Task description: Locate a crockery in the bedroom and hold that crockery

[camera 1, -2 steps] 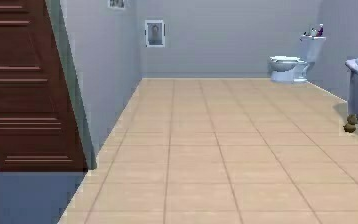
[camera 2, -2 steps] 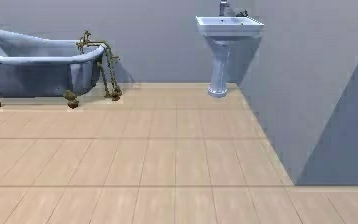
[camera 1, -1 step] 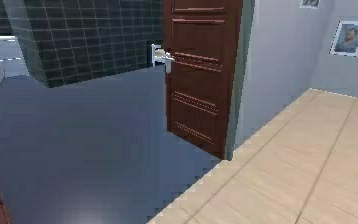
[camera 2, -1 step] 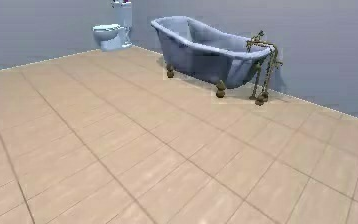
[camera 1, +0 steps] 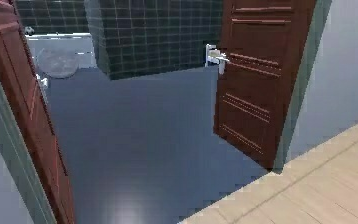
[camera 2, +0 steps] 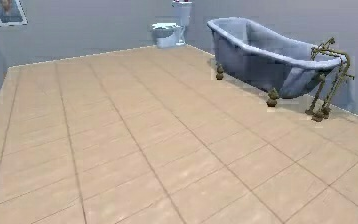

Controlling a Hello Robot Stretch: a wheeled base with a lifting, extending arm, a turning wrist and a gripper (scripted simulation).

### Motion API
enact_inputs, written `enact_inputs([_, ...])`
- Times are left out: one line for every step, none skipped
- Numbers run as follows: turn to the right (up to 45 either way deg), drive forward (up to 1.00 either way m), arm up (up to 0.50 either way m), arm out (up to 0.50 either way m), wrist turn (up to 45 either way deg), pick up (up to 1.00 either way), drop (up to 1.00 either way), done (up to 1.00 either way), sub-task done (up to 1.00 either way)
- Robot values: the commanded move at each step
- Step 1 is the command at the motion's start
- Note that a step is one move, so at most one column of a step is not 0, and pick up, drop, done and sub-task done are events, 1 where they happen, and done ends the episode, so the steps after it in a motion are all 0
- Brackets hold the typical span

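Robot's sitting on bathroom tiles, tub [camera 2: 255, 52] and toilet [camera 2: 170, 32] out at its arm side, and it's facing an open door [camera 1: 259, 80] at 1 o'clock. Can't tell where the crockery's lying, bedroom's probably elsewhere. Can't tell the gripper's state either.

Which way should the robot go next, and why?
Probably roll forward through the open doorway. Off to the side stand a bathtub and a toilet, so this looks like a bathroom, not a bedroom. The brown door ahead stands open, with dark floor beyond it.
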Motion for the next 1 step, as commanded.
enact_inputs([0.0, 1.0, 0.0, 0.0, 0.0, 0.0, 0.0, 0.0, 0.0])
